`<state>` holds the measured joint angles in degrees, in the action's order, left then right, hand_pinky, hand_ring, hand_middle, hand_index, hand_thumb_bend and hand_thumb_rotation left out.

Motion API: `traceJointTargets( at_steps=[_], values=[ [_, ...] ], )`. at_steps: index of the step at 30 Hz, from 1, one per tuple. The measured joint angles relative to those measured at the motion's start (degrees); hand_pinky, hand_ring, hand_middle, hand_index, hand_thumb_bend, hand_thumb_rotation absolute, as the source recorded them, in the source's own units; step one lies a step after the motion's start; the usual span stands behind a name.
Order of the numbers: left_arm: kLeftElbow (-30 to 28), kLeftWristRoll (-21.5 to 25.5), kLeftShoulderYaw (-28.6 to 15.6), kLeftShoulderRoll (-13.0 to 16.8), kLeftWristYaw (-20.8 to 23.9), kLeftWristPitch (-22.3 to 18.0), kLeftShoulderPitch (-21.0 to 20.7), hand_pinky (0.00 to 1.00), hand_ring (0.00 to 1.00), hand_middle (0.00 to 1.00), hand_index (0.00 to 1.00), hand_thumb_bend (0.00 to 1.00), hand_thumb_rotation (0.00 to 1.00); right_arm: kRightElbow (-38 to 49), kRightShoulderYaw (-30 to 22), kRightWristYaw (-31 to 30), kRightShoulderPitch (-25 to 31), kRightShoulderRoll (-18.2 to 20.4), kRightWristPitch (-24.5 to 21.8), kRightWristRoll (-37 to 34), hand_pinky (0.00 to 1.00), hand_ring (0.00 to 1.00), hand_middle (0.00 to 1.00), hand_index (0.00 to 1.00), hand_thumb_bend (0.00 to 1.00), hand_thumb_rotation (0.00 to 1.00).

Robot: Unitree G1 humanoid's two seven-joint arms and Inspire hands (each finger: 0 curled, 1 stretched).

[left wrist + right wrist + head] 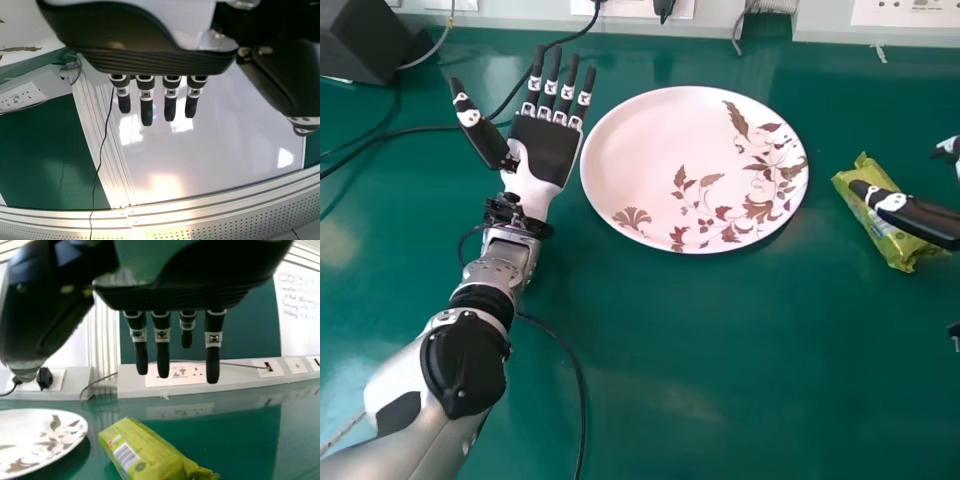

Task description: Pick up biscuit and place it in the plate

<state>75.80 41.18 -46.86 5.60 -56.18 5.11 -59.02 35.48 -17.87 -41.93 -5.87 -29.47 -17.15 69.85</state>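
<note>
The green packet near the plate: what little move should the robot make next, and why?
Probably lower the right hand a little and close it round the packet: its fingers are straight, nothing is gripped, and the packet lies on the table beside the plate, not on it.

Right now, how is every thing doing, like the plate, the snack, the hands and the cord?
snack packet: wrapped, lying on the table
plate: right side up, no snack on it
right hand: open, above the packet
left hand: open, palm up
black cord: curved
</note>
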Motion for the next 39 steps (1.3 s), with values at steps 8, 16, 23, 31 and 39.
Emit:
traceJointTargets(
  at_steps=[8, 16, 23, 31, 39],
  values=[
    [0.0, 0.01, 0.0, 0.0, -0.04, 0.12, 0.02, 1.0, 0.93, 0.98, 0.99, 1.0, 0.56, -2.29, 0.12, 0.33, -0.06, -4.3, 0.78, -3.01, 0.59, 0.68, 0.8, 0.81, 1.0, 0.08],
    [0.0, 0.0, 0.0, 0.02, -0.05, 0.14, 0.04, 1.0, 0.91, 0.96, 0.98, 1.0, 0.56, -6.79, 1.27, 3.41, -0.38, -7.28, 2.08, -6.14, 0.6, 0.68, 0.8, 0.81, 1.0, 0.08],
    [0.0, 0.02, -0.01, 0.07, -0.1, 0.75, 0.04, 1.0, 0.91, 0.96, 0.99, 1.0, 0.59, -12.31, 2.57, 7.98, -1.89, -9.32, 3.01, -9.52, 0.6, 0.68, 0.8, 0.8, 1.0, 0.07],
    [0.0, 0.02, -0.01, 0.13, -0.12, 0.68, 0.04, 1.0, 0.93, 0.96, 0.98, 1.0, 0.58, -17.39, 6.01, 9.45, -3.41, -11.85, 2.84, -10.46, 0.59, 0.68, 0.8, 0.8, 1.0, 0.08],
    [0.0, 0.0, 0.0, 0.12, -0.1, 0.6, 0.04, 1.0, 0.93, 0.97, 0.98, 1.0, 0.59, -20.3, 9.91, 8.44, -5.32, -14.78, 2.87, -11.27, 0.59, 0.68, 0.8, 0.8, 1.0, 0.07]
  ],
)
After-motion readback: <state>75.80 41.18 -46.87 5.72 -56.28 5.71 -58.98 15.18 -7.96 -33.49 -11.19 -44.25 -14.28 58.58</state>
